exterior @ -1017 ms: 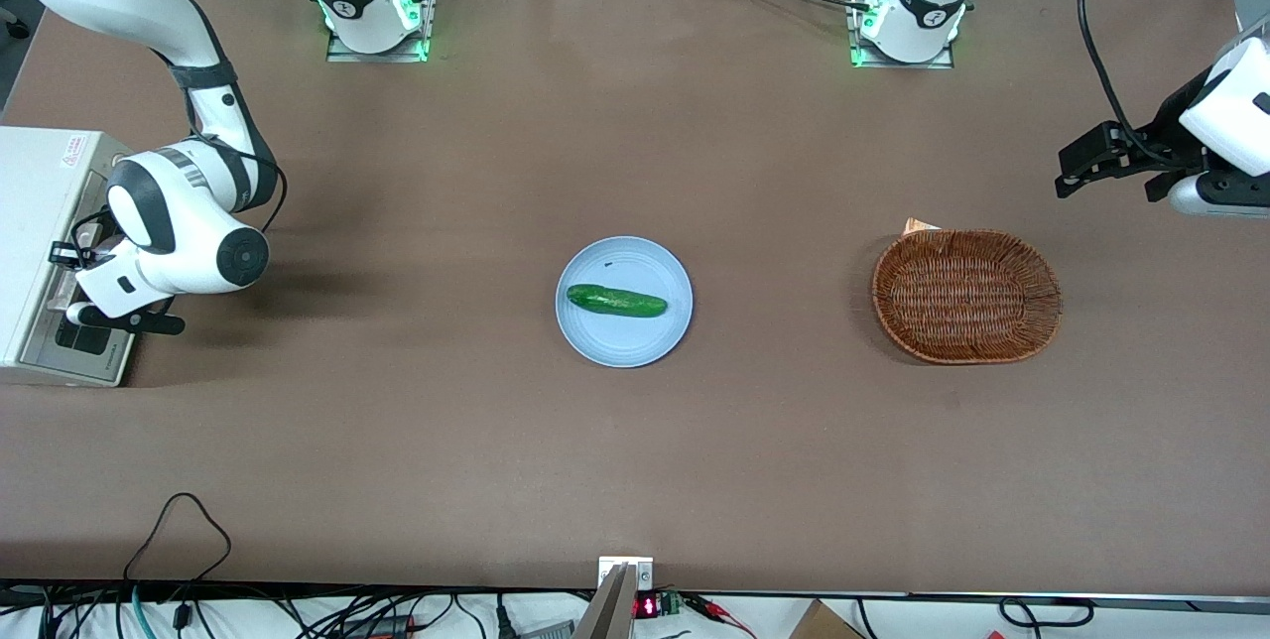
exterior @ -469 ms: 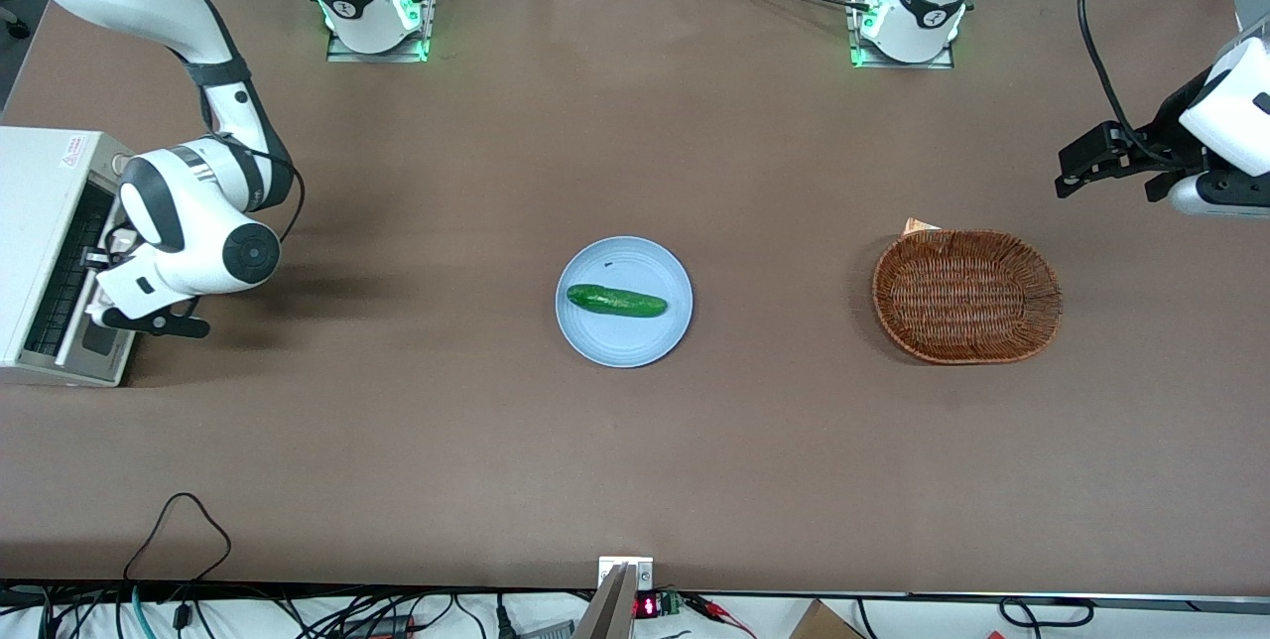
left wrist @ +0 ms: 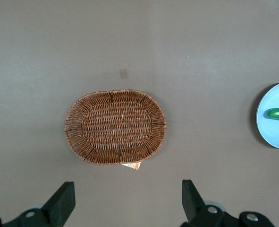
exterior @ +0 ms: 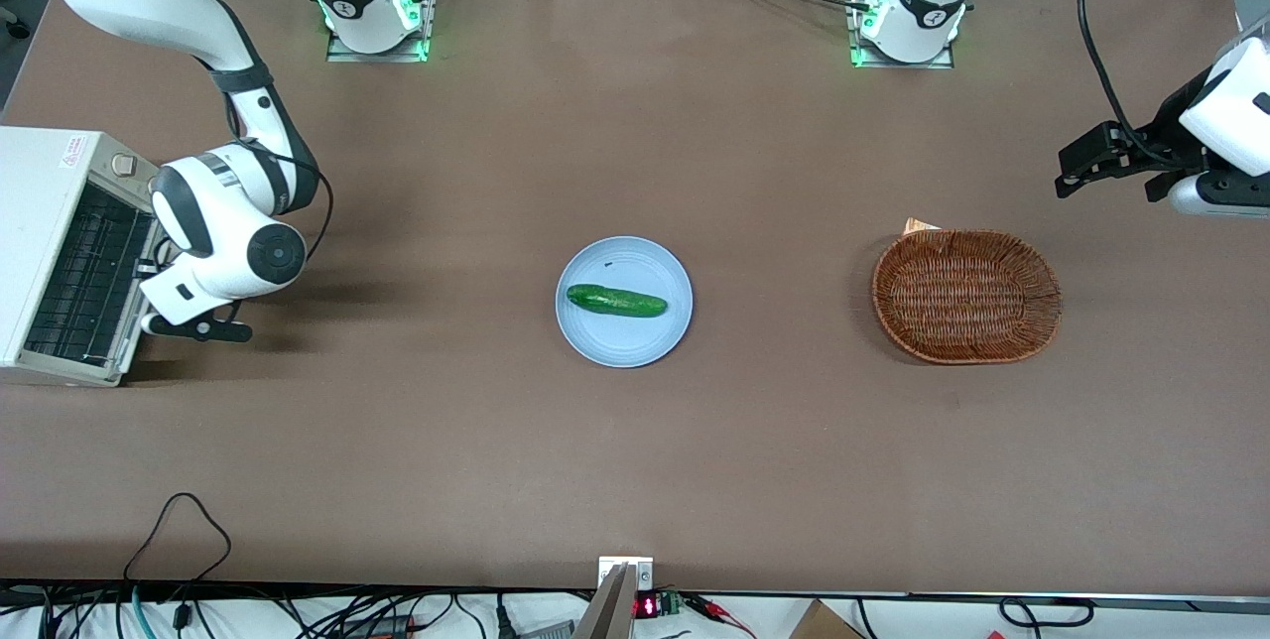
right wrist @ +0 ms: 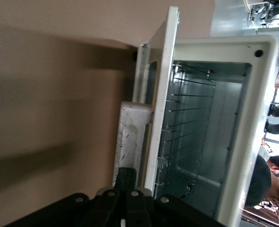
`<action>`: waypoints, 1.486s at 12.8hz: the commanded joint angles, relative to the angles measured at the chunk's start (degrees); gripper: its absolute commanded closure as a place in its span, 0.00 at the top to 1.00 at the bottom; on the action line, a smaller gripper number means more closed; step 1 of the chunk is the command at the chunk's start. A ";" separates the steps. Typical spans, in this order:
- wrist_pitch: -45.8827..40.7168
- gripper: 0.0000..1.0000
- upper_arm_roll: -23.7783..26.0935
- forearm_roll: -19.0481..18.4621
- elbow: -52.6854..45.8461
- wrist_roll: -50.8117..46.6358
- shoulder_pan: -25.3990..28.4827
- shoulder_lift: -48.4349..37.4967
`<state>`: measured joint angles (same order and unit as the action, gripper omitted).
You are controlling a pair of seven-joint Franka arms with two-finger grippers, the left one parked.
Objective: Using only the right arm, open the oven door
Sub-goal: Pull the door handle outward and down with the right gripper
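Observation:
The off-white oven [exterior: 40,183] stands at the working arm's end of the table, its front toward the table's middle. Its wire rack [exterior: 84,272] shows through the open front. The right arm's wrist [exterior: 233,237] hangs in front of the oven and hides most of the oven door in the front view. My gripper [exterior: 147,272] is at the door's upper edge. In the right wrist view the oven door [right wrist: 165,94] is seen edge-on, swung away from the oven [right wrist: 252,118]. My gripper [right wrist: 126,176] is shut, its fingertips against the silver handle [right wrist: 130,137]. The rack [right wrist: 186,123] lies inside.
A blue plate [exterior: 623,341] with a green cucumber [exterior: 615,301] sits mid-table. A brown wicker basket [exterior: 965,296] lies toward the parked arm's end; it also shows in the left wrist view [left wrist: 114,126]. Cables hang along the table's near edge.
The oven door has swung from nearly shut to well open. My gripper and wrist have moved away from the oven toward the table's middle. More of the rack shows.

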<state>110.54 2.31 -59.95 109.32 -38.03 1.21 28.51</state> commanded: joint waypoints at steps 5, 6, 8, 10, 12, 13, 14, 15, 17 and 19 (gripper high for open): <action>3.01 0.00 -0.99 -0.26 -0.96 -0.82 -0.95 4.98; 3.19 0.00 -0.99 -0.26 -0.96 -0.73 -0.95 5.33; 3.36 0.00 -0.99 -0.26 -1.57 -0.82 -0.95 6.56; 3.71 0.00 -0.99 -0.26 -2.19 -0.73 -0.95 7.44; 3.72 0.00 -0.99 -0.26 -2.27 -0.82 -0.78 8.14; 3.72 0.00 -0.99 -0.26 -2.53 -0.91 -0.51 8.49; 3.72 0.00 -0.99 -0.26 -2.71 -0.99 -0.42 8.93; 3.72 0.00 -0.99 -0.26 -2.71 -1.17 -0.25 9.28; 3.72 0.00 -0.99 -0.26 -2.71 -1.17 -0.16 9.64; 3.72 0.00 -0.99 -0.26 -2.71 -1.17 -0.16 10.08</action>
<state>115.98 2.62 -59.36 106.75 -38.93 1.70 38.23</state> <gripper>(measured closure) 0.991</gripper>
